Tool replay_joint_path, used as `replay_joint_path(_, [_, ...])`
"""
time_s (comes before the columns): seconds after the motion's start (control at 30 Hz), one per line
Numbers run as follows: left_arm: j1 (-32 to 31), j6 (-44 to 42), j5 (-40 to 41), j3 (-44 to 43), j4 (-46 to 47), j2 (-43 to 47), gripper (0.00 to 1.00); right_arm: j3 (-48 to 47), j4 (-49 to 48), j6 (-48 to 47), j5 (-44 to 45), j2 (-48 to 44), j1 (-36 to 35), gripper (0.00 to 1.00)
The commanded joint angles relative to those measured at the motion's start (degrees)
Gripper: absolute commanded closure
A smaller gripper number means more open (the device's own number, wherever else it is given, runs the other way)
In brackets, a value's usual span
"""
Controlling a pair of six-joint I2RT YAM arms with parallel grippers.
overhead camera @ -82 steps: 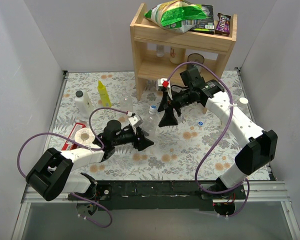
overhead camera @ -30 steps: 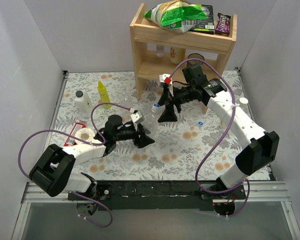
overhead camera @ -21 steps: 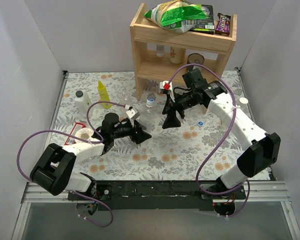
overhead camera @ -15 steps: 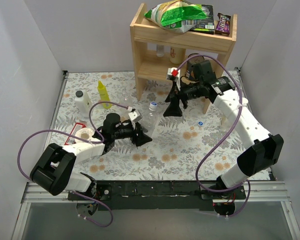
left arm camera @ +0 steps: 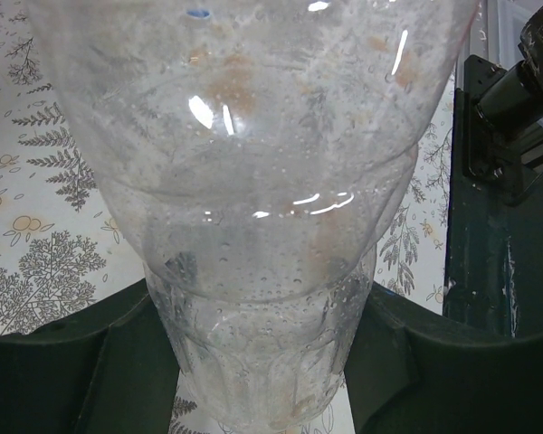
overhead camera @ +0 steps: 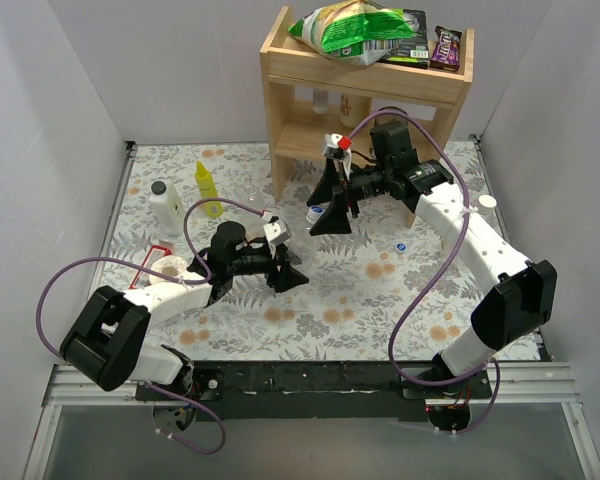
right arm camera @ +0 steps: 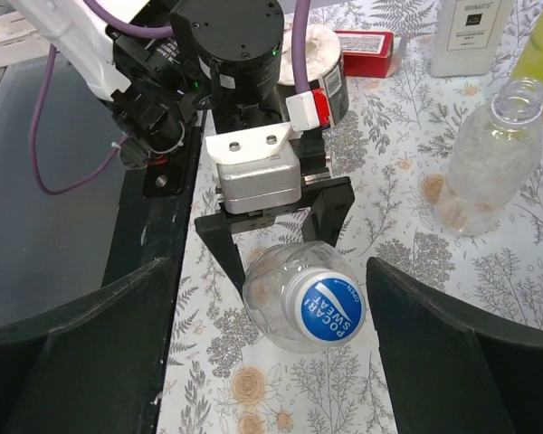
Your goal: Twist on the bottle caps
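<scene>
A clear bottle (overhead camera: 300, 243) is held up off the table, gripped low on its body by my left gripper (overhead camera: 288, 268), which is shut on it. In the left wrist view the bottle (left arm camera: 253, 208) fills the frame between the dark fingers (left arm camera: 81, 371). A blue cap (right arm camera: 324, 307) sits on its neck. My right gripper (right arm camera: 270, 267) is open, its fingers wide on either side of the cap and apart from it; in the top view it (overhead camera: 328, 212) hovers over the bottle top. A second clear bottle (right arm camera: 489, 163) stands uncapped nearby. A loose blue cap (overhead camera: 401, 246) and a white cap (overhead camera: 487, 202) lie at the right.
A wooden shelf (overhead camera: 365, 90) stands at the back, with snack bags on top. A yellow squeeze bottle (overhead camera: 207, 185) and a white black-capped bottle (overhead camera: 165, 205) stand at the back left. A tape roll (overhead camera: 170, 268) lies by the left arm.
My right gripper swung away to the right and has come back left over the capped bottle. My left gripper keeps hold of the bottle and has shifted slightly.
</scene>
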State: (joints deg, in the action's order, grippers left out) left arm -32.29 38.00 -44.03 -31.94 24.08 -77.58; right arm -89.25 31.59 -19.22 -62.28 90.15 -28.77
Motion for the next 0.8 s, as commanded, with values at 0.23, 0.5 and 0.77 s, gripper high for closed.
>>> replay_joint_path(0.23, [0.3, 5.8, 1.5, -2.2, 3.0, -1.4, 1.00, 2.2, -0.5, -0.2, -1.8, -1.7, -0.1, 0.08])
replay_joint_path(0.5, [1.8, 10.7, 3.4, -1.4, 6.2, -2.0, 1.00, 4.4, 5.0, -3.6, 1.5, -4.1, -0.1, 0.08])
replay_joint_path(0.77, [4.0, 11.0, 4.5, -1.2, 6.3, -2.0, 1.00, 4.4, 13.3, -8.0, 6.0, -5.9, 0.4, 0.09])
